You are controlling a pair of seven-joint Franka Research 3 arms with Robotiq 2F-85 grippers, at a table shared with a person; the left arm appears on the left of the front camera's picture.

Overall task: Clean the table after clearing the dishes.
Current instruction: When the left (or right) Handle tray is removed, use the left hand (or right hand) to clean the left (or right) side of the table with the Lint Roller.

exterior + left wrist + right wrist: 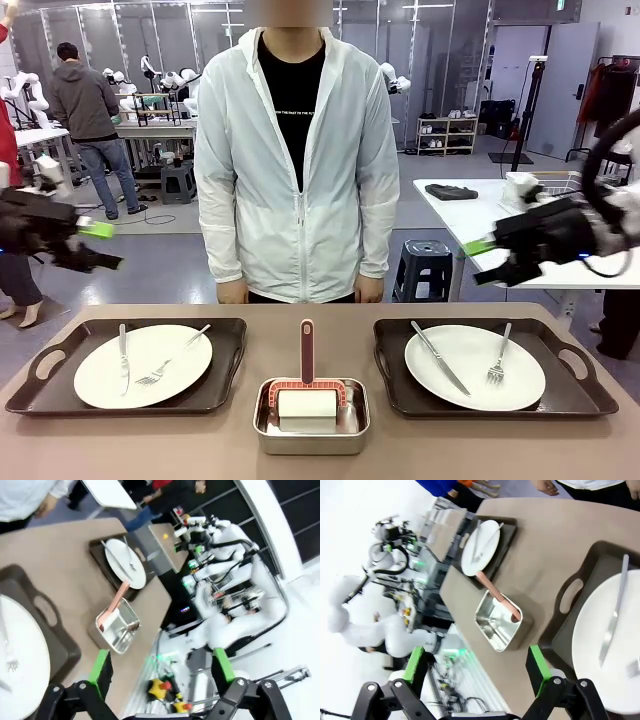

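Two white plates lie on dark brown trays on the tan table [260, 345], each with a knife and fork. The left plate [143, 365] sits on the left tray [228, 340], and the right plate [475, 367] on the right tray [390, 345]. My left gripper [108, 246] hangs open, high above the table's left end. Over the right end my right gripper [478, 263] is also raised and open. The left wrist view has my open left gripper [161, 666] to the right of the near plate [20, 655]. In the right wrist view my right gripper [476, 664] is open beside its near plate [605, 650]. Both are empty.
A steel pan [311, 415] at the front middle holds a white pad with an upright pink handle [307, 350]. A person stands at the far edge, hands [232, 291] down at the sides. A white table [470, 215] stands behind on the right.
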